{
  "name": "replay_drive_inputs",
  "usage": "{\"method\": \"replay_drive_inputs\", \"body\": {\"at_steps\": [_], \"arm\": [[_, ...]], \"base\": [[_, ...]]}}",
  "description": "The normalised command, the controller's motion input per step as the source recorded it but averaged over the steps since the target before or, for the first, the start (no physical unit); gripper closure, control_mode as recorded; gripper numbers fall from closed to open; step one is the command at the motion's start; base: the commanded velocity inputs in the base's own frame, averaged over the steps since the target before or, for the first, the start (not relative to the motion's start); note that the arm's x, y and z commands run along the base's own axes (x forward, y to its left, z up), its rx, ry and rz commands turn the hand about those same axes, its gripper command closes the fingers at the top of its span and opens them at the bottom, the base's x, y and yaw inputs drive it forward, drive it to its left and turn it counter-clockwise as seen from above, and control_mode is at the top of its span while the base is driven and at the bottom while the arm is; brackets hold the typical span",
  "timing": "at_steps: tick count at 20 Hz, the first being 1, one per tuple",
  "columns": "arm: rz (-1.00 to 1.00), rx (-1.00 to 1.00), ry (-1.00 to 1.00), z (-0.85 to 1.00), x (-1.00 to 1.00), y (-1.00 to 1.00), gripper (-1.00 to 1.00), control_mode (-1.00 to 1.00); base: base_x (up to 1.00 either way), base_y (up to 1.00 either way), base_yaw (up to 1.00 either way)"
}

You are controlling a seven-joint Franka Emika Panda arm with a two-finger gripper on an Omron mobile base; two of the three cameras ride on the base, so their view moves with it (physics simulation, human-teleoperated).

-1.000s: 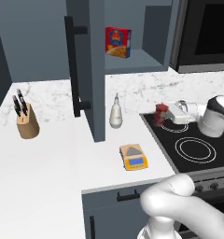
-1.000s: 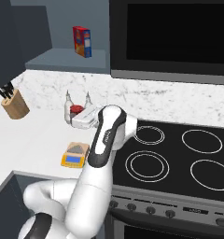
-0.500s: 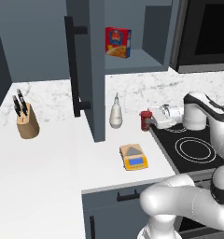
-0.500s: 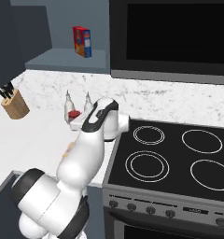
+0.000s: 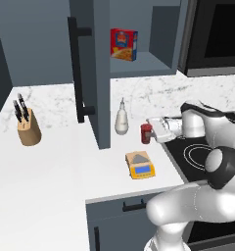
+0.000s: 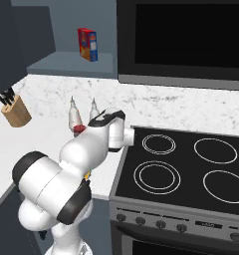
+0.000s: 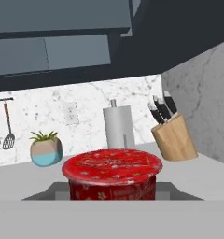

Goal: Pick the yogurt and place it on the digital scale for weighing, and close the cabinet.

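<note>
The yogurt (image 5: 146, 134) is a small red cup, held upright in my gripper (image 5: 152, 131), which is shut on it from the right. It hangs low over the counter, just behind the yellow digital scale (image 5: 140, 165) and right of a white bottle (image 5: 121, 119). Close up in the hand view, the yogurt (image 7: 112, 172) shows its patterned red lid. From the right side, the yogurt (image 6: 79, 130) peeks out left of my arm, which hides the scale. The dark cabinet door (image 5: 92, 73) stands open, swung out over the counter, with its black bar handle (image 5: 78, 73) facing left.
A red-and-blue box (image 5: 124, 44) stands on the open cabinet shelf. A knife block (image 5: 27, 128) sits at the counter's left. The black stove top (image 6: 181, 169) lies to the right. Two white bottles (image 6: 73, 113) stand by the wall. A paper towel roll (image 7: 119, 126) and plant (image 7: 46, 149) are far off.
My arm has swung left from over the stove's edge, carrying the yogurt left and down to the counter area behind the scale. The cabinet door has not moved.
</note>
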Motion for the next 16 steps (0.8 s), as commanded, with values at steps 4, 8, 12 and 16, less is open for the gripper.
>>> {"method": "replay_drive_inputs", "body": {"at_steps": [4, 8, 12, 16], "arm": [[0.00, 0.00, -0.01, -0.31, 0.03, 0.02, 1.00, -1.00], [0.00, -0.01, 0.00, -0.34, 0.00, 0.03, 1.00, -1.00], [0.00, -0.03, 0.00, -0.39, 0.00, 0.14, 1.00, -1.00], [0.00, -0.03, -0.01, -0.45, 0.03, 0.09, 1.00, -1.00]], "base": [[0.00, 0.00, 0.00], [0.00, 0.00, 0.00], [0.00, 0.00, 0.00], [0.00, 0.00, 0.00]]}}
